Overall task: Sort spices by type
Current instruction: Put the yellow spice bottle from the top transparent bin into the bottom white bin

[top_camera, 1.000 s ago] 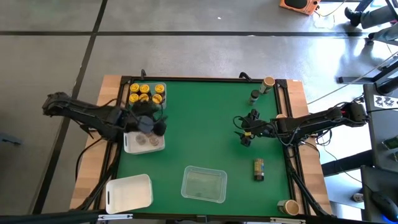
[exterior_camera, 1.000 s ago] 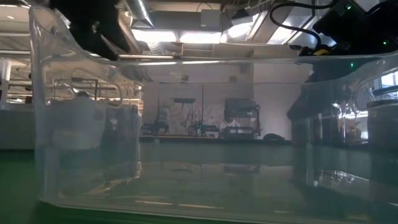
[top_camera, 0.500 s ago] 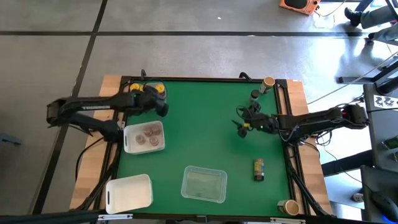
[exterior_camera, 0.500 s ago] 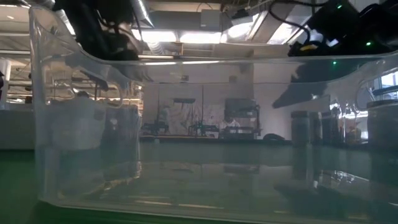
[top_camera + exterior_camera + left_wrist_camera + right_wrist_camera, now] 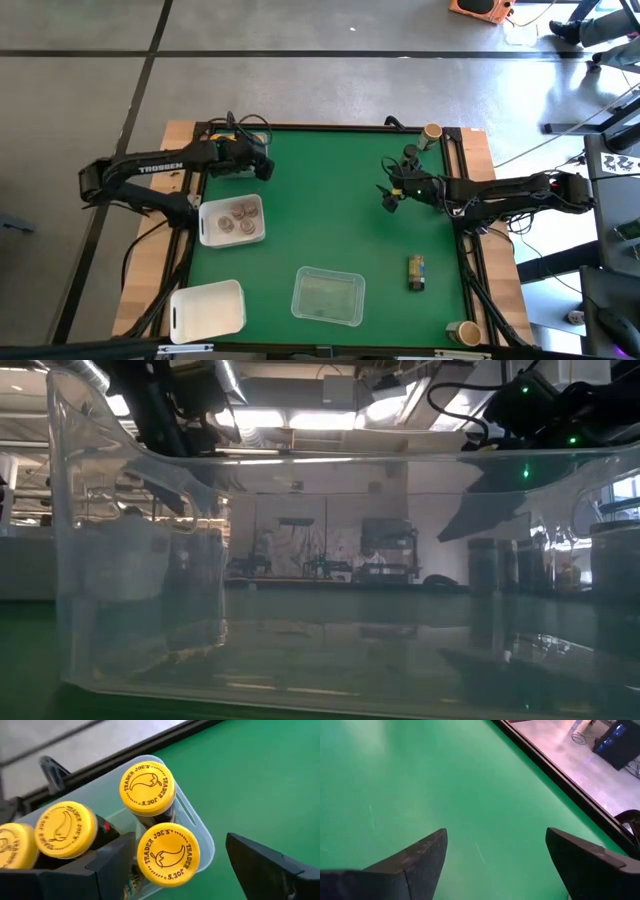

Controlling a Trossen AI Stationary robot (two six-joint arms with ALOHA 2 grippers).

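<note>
Spices (image 5: 148, 787) stand upright, yellow lids up, in a clear tray (image 5: 200, 836); both arms' fingers (image 5: 270, 870) are spread apart.

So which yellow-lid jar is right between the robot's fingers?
The yellow-lidded jar at the tray's corner; it sits between the open left gripper's fingers, the others stand farther back.

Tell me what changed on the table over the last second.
The left gripper swung from above the white tray of brownish-lidded jars toward the far-left corner, and now hangs open over the yellow-lidded jars in their clear tray. The right gripper drifted a little toward the far edge, open, holding nothing. Trays and the loose jars on the right stayed put.
</note>
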